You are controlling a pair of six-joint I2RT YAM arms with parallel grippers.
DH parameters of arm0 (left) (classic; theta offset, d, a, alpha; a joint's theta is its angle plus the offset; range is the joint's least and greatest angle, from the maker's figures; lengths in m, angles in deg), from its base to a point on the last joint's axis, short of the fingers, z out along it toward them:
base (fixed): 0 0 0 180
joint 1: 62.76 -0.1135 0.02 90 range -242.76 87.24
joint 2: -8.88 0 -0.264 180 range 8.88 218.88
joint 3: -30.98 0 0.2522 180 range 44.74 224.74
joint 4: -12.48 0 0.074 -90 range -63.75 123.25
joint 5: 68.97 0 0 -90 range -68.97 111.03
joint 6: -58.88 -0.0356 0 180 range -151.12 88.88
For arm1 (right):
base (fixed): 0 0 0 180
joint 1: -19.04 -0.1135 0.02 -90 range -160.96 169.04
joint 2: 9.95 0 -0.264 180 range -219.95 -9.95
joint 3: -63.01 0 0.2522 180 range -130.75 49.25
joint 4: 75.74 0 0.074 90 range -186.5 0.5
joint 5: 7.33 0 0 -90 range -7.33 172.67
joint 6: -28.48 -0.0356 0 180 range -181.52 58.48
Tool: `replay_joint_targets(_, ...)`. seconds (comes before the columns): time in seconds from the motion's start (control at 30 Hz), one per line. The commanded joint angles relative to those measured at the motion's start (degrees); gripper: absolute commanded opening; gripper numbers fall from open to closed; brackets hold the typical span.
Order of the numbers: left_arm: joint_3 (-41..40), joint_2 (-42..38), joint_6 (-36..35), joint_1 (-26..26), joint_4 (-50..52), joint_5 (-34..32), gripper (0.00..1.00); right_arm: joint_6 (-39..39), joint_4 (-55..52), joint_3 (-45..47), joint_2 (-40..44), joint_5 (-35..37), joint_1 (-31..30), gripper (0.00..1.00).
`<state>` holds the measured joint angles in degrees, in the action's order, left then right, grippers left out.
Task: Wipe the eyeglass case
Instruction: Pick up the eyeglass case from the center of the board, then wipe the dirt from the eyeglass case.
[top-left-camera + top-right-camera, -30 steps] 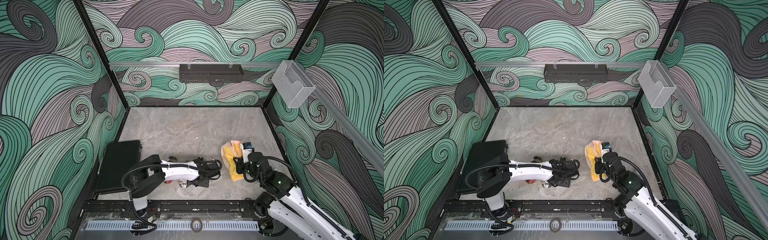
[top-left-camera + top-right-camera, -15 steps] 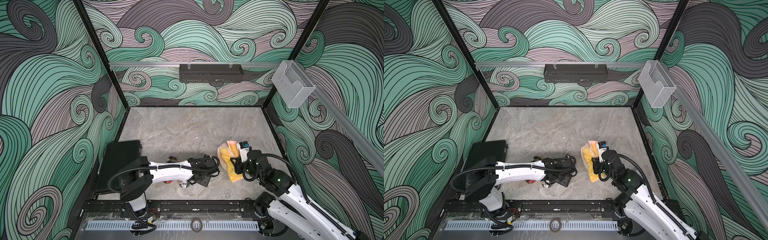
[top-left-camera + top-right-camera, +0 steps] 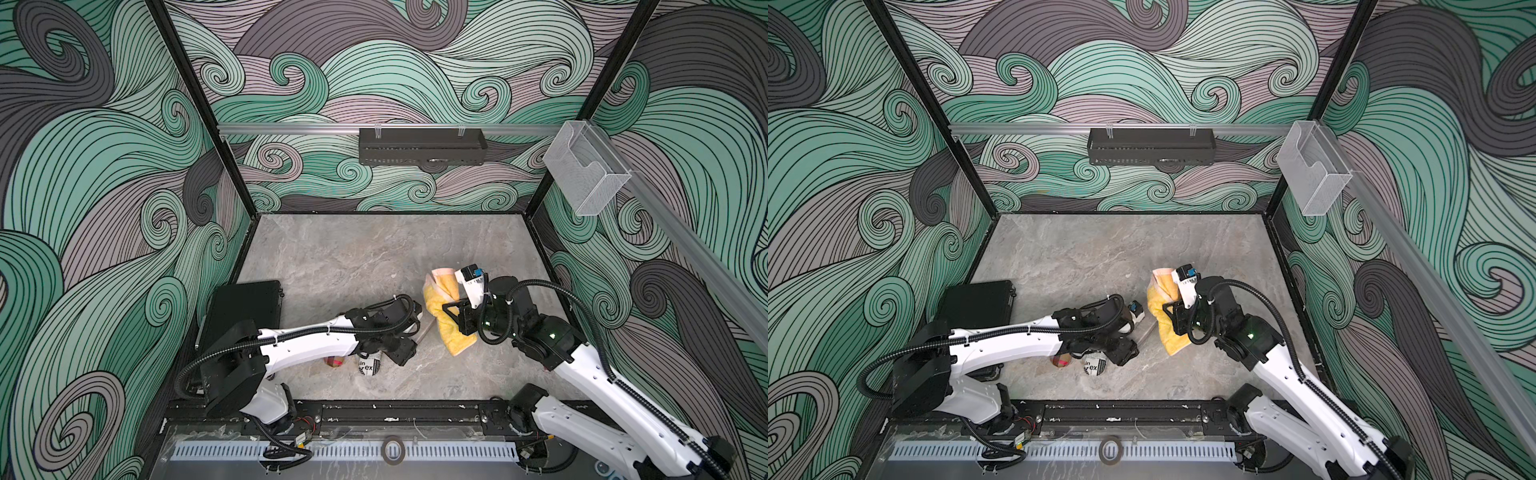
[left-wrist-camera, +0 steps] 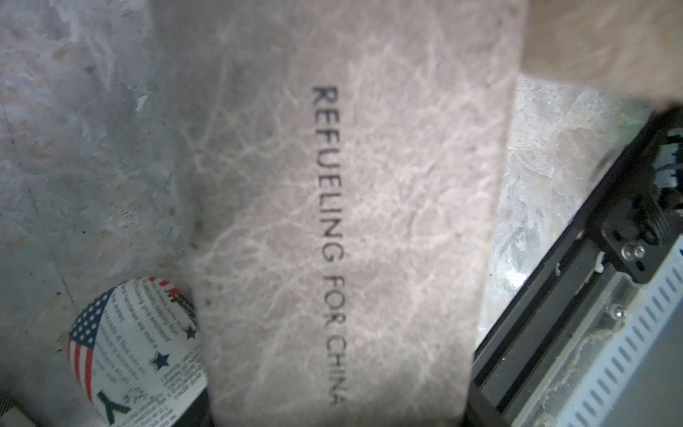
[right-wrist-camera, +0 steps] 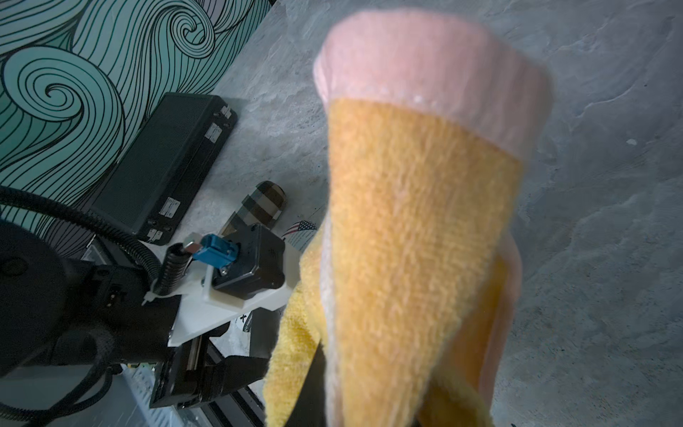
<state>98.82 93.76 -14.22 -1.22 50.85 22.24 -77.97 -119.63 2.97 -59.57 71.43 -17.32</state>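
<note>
Approach is judged the step in hand. In both top views the cloth [image 3: 451, 336] is clamped in the right tool [image 3: 456, 318], beside the eyeglass case [image 3: 426, 330] under the left tool [image 3: 409, 338]. In the left wrist view the case is seen against the table [image 4: 74, 148]; whether it is gripped cannot be told. Next, the cloth must be pressed onto it.

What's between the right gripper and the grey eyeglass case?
The yellow cloth, clamped in the right gripper, hangs between it and the grey case, in both top views; whether they touch isn't clear.
</note>
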Motion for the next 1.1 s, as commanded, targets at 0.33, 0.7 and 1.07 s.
replay_joint_targets(0.33,-2.6,-3.2,-3.7,0.0,-9.4,1.8,0.53,-1.4,2.5,3.5,-8.4,-0.4,0.0,0.00)
replay_joint_targets(0.7,-2.8,-3.1,-2.7,-0.1,-11.8,0.7,0.54,-1.4,0.7,4.6,-12.6,6.0,-0.3,0.00)
replay_joint_targets(1.07,-4.1,-3.0,-1.7,0.0,-14.7,0.3,0.53,-2.4,12.9,7.0,-13.7,-12.2,-1.6,0.00)
